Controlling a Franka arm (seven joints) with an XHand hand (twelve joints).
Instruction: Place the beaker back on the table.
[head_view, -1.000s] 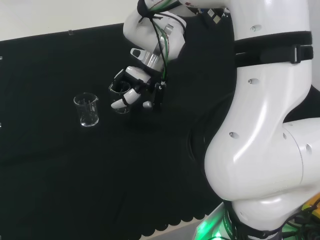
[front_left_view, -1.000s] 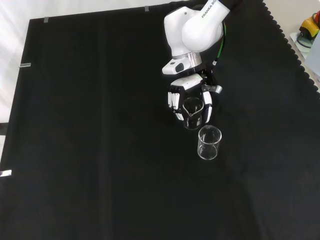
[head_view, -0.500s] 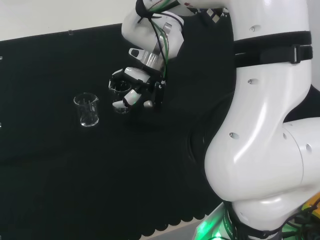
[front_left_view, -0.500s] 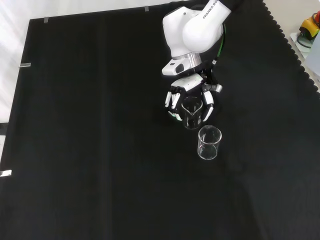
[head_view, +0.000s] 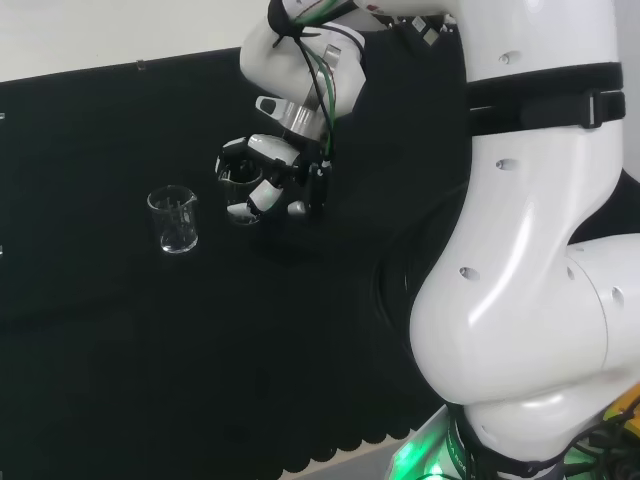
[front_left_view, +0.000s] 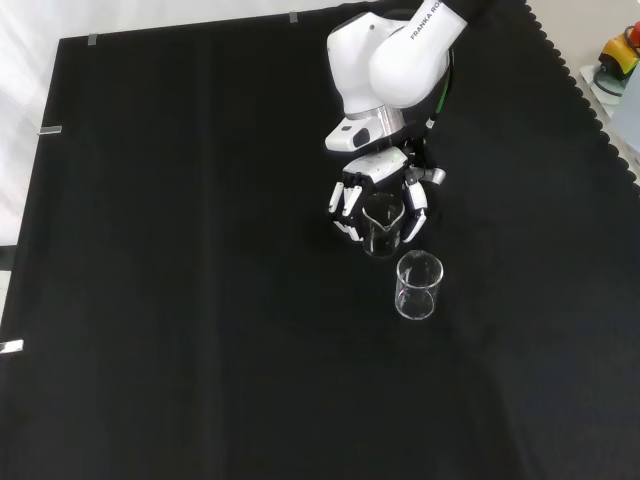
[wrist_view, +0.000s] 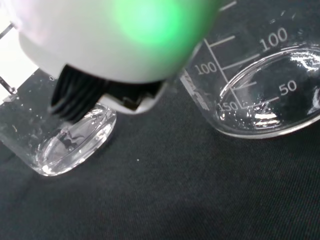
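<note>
- The hand (front_left_view: 378, 200) hangs from the white arm (front_left_view: 385, 60) over the worktop (front_left_view: 180, 300), which is covered in black cloth, and reaches down near the cloth's middle in the front view.
- Its fingers (front_left_view: 345, 205) and thumb (front_left_view: 417, 212) curl around a clear glass beaker (front_left_view: 383, 226), fingers on the beaker's left and thumb on its right in the front view, so the hand is grasping the beaker.
- The held beaker stands upright, spout rim facing up; in the front view its base looks to be at or just above the cloth, though I cannot tell whether it touches.
- In the head view the hand (head_view: 262, 180) wraps the beaker (head_view: 238, 185) from the right, with white fingertips showing in front of the glass.
- A second beaker (front_left_view: 418, 285), also clear and upright, stands free on the cloth just below and to the right of the held one in the front view; the two are close but apart.
- In the head view that second beaker (head_view: 174, 220) sits to the left of the hand, with a clear gap between them.
- The wrist view shows a blurred white part of the hand (wrist_view: 110, 40) with a green glow, the base of the second beaker (wrist_view: 70, 142) under it, and the held beaker (wrist_view: 260, 95) with printed graduation marks on its wall.
</note>
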